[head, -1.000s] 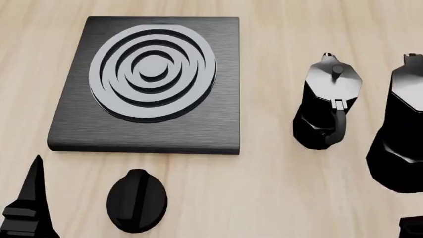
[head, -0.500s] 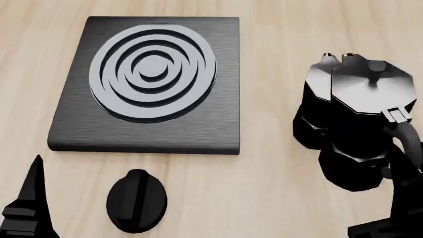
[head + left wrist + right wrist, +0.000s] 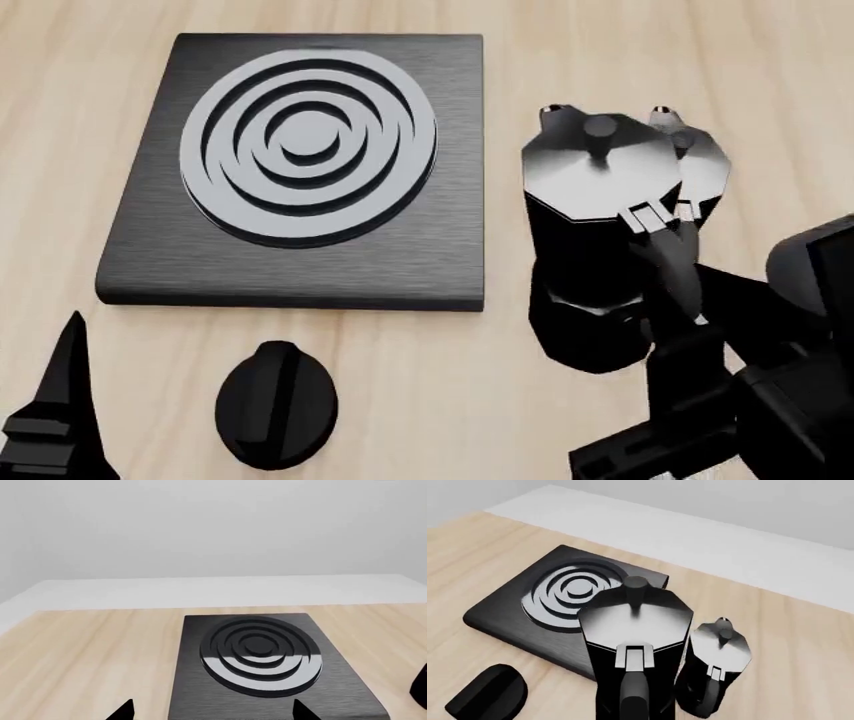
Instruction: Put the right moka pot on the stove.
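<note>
Wooden table (image 3: 561, 60), right gripper (image 3: 667, 300) clasping right moka pot (image 3: 594, 190)

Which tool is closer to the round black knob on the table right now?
Left. The left tool sits just beside the knob, on its left. The right tool is farther off on the other side, holding the moka pot by its handle.

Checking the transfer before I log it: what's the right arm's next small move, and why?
Probably keep carrying the right moka pot leftward, staying raised, until it is over the burner rings of the stove. The right gripper holds it by the handle, and in the head view it hangs beside the stove's right edge, in front of the other pot, not yet over the slab.
</note>
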### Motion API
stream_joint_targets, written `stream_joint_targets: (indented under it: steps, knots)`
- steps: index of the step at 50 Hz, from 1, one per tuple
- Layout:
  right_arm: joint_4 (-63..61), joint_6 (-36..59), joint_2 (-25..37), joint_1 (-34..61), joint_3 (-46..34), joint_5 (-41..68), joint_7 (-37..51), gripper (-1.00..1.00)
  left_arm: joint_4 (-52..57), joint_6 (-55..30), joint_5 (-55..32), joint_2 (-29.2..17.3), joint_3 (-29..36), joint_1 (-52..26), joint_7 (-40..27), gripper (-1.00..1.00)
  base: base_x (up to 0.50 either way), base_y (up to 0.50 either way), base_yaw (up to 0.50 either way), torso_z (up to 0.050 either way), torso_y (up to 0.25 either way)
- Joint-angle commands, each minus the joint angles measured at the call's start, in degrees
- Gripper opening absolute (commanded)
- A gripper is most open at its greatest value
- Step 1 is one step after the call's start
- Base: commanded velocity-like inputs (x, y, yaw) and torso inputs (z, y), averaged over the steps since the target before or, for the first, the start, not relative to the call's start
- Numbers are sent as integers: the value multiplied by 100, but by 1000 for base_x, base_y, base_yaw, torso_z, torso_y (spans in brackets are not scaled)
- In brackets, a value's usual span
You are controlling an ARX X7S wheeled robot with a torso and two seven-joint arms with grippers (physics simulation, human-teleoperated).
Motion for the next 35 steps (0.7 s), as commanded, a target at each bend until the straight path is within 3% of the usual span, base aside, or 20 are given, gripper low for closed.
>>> stream_joint_targets:
  steps: [1, 35]
  knots:
    - [271, 130, -443, 1106, -912, -174, 90, -100, -19, 66, 25, -8, 18, 33, 27, 100, 0, 0, 0, 0, 0]
    - [1474, -22, -1892, 2290, -2380, -2114, -1105, -100, -44, 154, -57, -50, 24, -2, 19, 100, 0, 0, 0, 0, 1]
